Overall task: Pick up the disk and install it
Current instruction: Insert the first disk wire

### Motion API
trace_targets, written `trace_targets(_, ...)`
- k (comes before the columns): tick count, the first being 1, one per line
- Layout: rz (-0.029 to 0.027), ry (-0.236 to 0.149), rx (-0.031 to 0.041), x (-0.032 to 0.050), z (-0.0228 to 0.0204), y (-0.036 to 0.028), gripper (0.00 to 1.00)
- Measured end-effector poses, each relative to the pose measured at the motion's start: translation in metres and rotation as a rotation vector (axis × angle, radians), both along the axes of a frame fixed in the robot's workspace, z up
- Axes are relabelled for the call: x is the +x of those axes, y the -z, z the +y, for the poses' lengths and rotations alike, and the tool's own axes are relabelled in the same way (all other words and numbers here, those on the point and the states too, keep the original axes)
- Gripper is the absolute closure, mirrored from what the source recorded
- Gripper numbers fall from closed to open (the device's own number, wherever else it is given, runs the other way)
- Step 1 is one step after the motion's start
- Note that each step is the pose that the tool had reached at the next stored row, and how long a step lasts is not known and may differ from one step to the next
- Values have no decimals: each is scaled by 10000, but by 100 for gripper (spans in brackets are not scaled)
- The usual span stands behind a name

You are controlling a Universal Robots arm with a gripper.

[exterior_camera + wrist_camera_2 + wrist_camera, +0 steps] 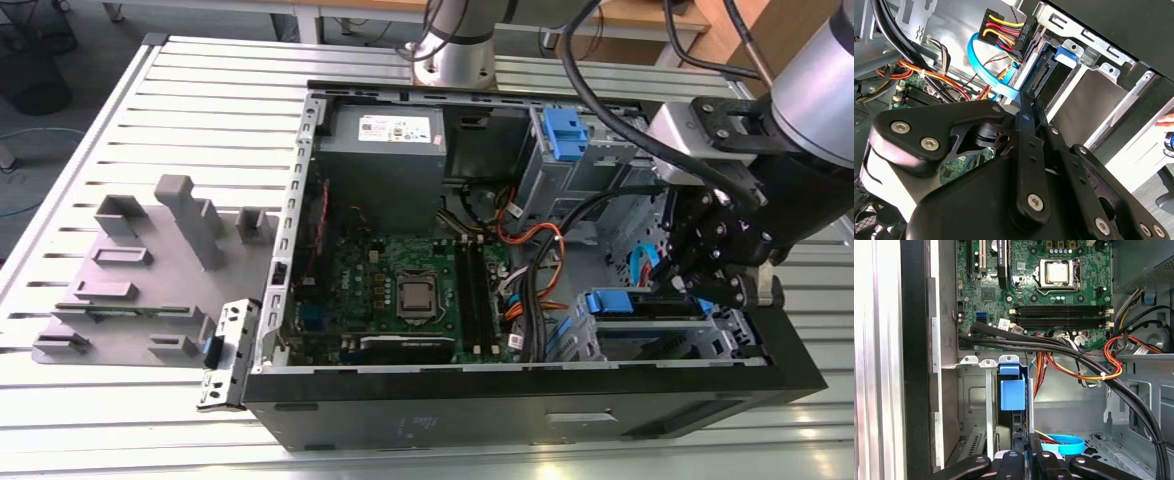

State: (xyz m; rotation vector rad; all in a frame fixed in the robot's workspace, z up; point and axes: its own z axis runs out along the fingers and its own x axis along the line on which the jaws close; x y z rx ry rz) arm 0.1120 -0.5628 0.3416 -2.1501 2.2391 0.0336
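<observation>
The disk (627, 303) sits in the lower drive cage at the front corner of the open computer case (534, 400), on the exterior view's right, with its blue carrier bracket showing. In the first wrist view the blue bracket (1011, 391) stands between the cage's metal rails. In the second wrist view the disk's connector end (1043, 77) faces out of the cage. My gripper (710, 288) hangs right over that cage. Its black fingers (1029, 115) lie close together, shut, with the tips at the disk's near end. I cannot tell whether they pinch its edge.
A green motherboard (407, 285) lies in the case's middle, and the grey power supply (384, 140) sits at the back. Black cable bundles (1054, 347) and coloured wires (1089, 375) cross beside the cage, with a blue flat cable (986, 75) nearby. A grey fixture (134, 280) stands on the slatted table.
</observation>
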Motion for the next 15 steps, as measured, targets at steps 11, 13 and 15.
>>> trace_targets(11,-15,-15,3,-10,-1,28,84)
trace_targets(13,-16,-15,0,-12,-1,30,84)
trace_targets(15,-16,-15,-2,-13,-3,29,84)
